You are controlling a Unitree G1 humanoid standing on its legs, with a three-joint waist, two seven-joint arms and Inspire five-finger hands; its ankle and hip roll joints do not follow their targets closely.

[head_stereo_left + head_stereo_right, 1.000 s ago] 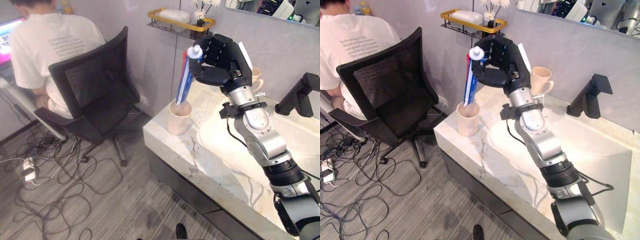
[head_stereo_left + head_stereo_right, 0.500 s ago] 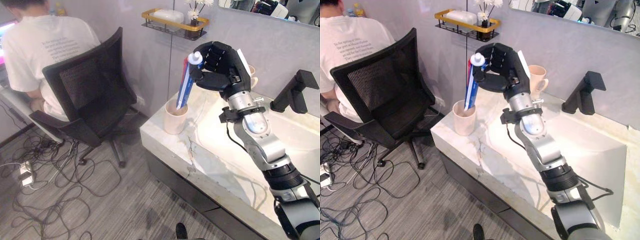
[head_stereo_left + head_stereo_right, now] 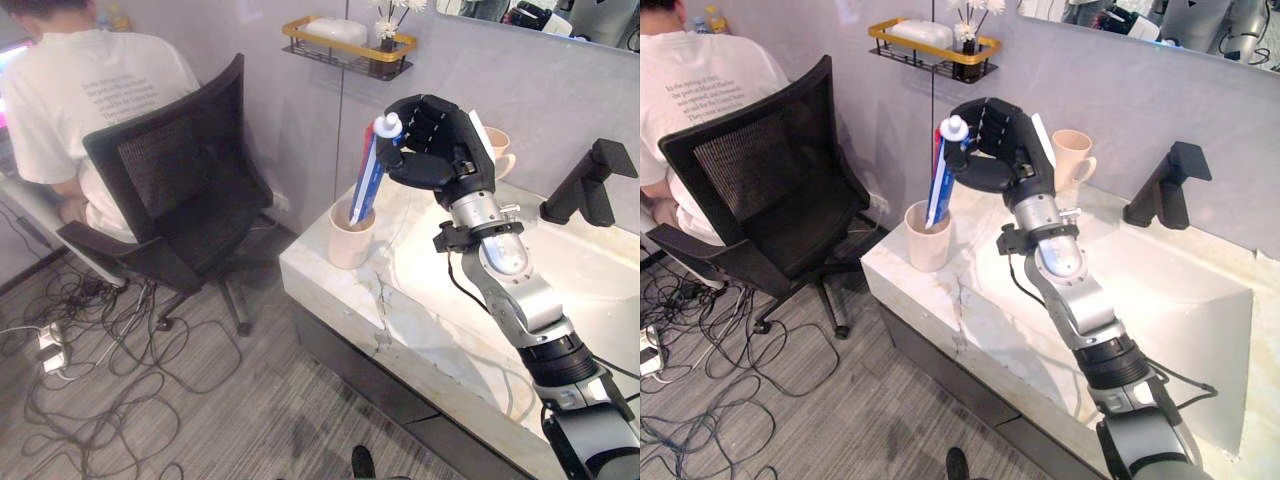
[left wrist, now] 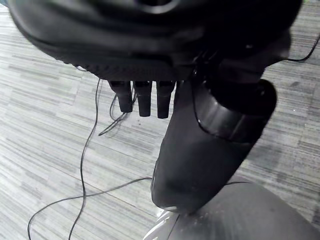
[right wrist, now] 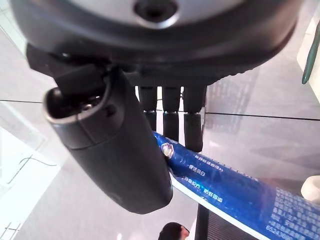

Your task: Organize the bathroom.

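A blue and red toothpaste tube (image 3: pixel 367 182) with a white cap stands tilted, its lower end inside a beige cup (image 3: pixel 348 240) at the left corner of the marble counter (image 3: pixel 400 325). My right hand (image 3: pixel 432 150) grips the tube near its cap, thumb on one side and curled fingers on the other. In the right wrist view the tube (image 5: pixel 235 192) runs between the thumb (image 5: pixel 117 150) and the fingertips. My left hand (image 4: pixel 210 145) hangs over the grey floor with its fingers relaxed and nothing in it.
A second beige cup with a handle (image 3: pixel 500 153) stands by the wall behind my right hand. A black faucet (image 3: pixel 590 185) rises over the sink basin (image 3: pixel 590 290). A yellow-rimmed wall shelf (image 3: pixel 345 45) hangs above. A black office chair (image 3: pixel 185 195) and a seated person (image 3: pixel 90 100) are left of the counter.
My right hand has come down and a little to the left, and the tube's lower end now sits deeper in the cup. The camera shifted early on.
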